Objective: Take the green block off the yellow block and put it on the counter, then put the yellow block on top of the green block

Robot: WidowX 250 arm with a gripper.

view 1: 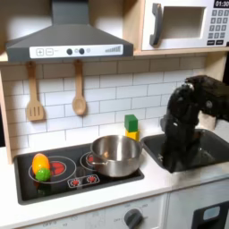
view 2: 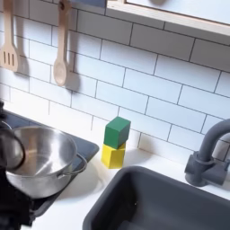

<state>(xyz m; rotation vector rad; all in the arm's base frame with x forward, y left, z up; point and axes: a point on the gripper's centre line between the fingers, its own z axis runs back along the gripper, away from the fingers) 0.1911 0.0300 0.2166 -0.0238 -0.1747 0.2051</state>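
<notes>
With the small green cube (view 2: 117, 132) stacked askew on the small yellow cube (view 2: 112, 155) at the off-white counter's (view 2: 90, 193) back edge, a clumsy pinch by the black gripper (view 1: 172, 163), whose opening I cannot tell, could topple both.

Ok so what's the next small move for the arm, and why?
Probably swing toward the green block and come down over it: it sits on the yellow block by the tiled wall, and in the first exterior view the arm is over the sink, off to the stack's right.
</notes>
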